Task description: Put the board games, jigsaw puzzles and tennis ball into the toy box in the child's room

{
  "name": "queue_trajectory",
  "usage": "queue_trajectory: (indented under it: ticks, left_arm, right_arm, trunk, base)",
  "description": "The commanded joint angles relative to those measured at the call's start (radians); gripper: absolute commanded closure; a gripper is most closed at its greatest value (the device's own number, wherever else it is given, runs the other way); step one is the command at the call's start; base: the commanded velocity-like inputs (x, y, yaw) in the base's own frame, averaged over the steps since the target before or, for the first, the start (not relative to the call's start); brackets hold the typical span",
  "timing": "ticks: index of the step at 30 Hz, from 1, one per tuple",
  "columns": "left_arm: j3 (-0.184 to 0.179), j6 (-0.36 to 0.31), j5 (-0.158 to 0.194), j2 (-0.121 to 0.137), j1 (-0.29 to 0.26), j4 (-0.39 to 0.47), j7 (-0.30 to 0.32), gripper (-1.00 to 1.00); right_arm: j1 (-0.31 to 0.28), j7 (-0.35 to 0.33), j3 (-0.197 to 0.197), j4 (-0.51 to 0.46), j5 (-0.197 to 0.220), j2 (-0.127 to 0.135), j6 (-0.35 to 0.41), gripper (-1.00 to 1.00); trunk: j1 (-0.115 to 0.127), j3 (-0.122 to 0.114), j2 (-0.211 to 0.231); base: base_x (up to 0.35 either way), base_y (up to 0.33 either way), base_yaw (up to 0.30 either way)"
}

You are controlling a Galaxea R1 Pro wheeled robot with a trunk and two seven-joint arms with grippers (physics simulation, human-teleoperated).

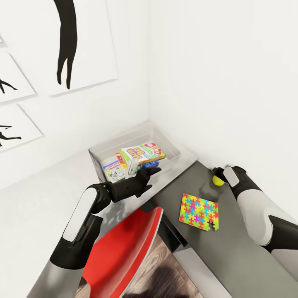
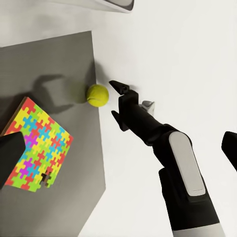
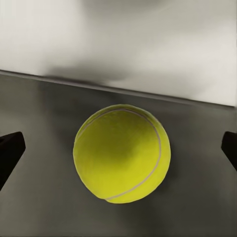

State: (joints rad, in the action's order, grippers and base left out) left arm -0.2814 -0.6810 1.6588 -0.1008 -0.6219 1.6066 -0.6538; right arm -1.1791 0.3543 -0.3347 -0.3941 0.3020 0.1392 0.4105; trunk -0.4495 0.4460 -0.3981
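Yellow-green, the one tennis ball (image 1: pixel 217 180) lay at centre right of the head view on the dark table wing (image 1: pixel 244 244), beside the right gripper (image 1: pixel 220 174); one jigsaw puzzle (image 1: pixel 199 211) lay lower, and board games (image 1: pixel 142 153) filled the toy box (image 1: pixel 171 145). The left gripper (image 1: pixel 145 169) hung there, its spread unclear. Left wrist view: ball just beside the right fingers (image 2: pixel 118 88). Right wrist view: ball centred, fingertips (image 3: pixel 10 148) spread wide at both edges.

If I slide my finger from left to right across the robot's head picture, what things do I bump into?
Baseball-player pictures → left gripper over the toy box with the board games inside → jigsaw puzzle → tennis ball → right gripper.
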Motion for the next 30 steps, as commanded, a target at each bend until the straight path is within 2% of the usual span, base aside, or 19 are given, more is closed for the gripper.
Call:
queue_trajectory:
  ticks: [1,30]
  left_arm:
    - [0.001,0.0,0.01,0.0,-0.001,0.001,-0.01,-1.0]
    - [0.001,0.0,0.01,-0.002,-0.003,0.001,-0.01,-1.0]
  right_arm:
    - [-0.001,0.006,0.0,-0.002,0.01,0.0,0.003,-1.0]
    - [-0.001,-0.003,0.0,-0.002,0.011,0.002,0.006,-1.0]
  trunk:
    - [0.0,0.003,-0.002]
    - [0.0,0.048,-0.002]
  base:
    - [0.0,0.0,0.0]
    - [0.0,0.0,0.0]
